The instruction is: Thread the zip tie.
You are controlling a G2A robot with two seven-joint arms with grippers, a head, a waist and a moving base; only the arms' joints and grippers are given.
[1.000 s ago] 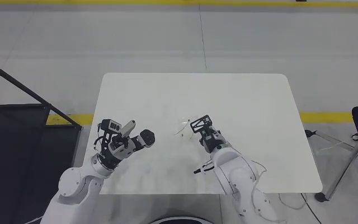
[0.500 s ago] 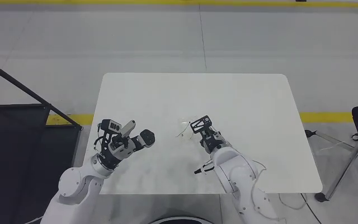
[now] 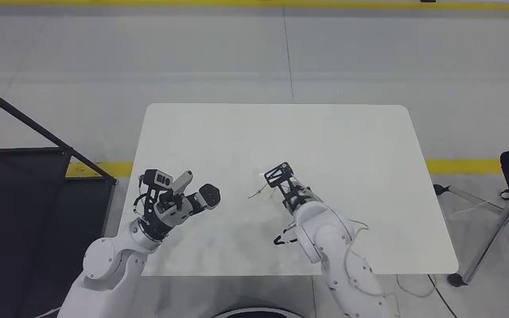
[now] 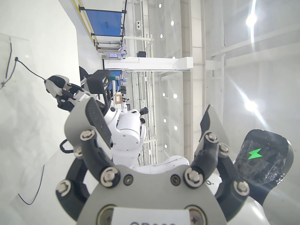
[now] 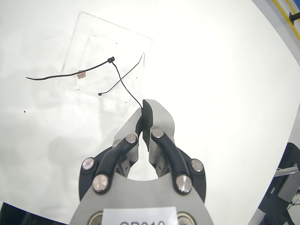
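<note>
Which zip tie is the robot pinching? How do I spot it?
Find the white table, then the clear square plate on it. Two black ties cross there. Yours is the zip tie pinched by the fingers of the right gripper; the other tie lies free.

Our left gripper (image 4: 151, 113), jaws wide apart
Farther off over the table (image 4: 30, 122), our right gripper (image 4: 48, 82) pinches a black zip tie (image 4: 28, 69) by its tip.

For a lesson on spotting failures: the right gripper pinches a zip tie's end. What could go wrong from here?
The right gripper pinches only the zip tie's thin tip; it may slip out. A second tie crosses it and might get dragged along. The left gripper is open and apart, so nothing steadies the head.
</note>
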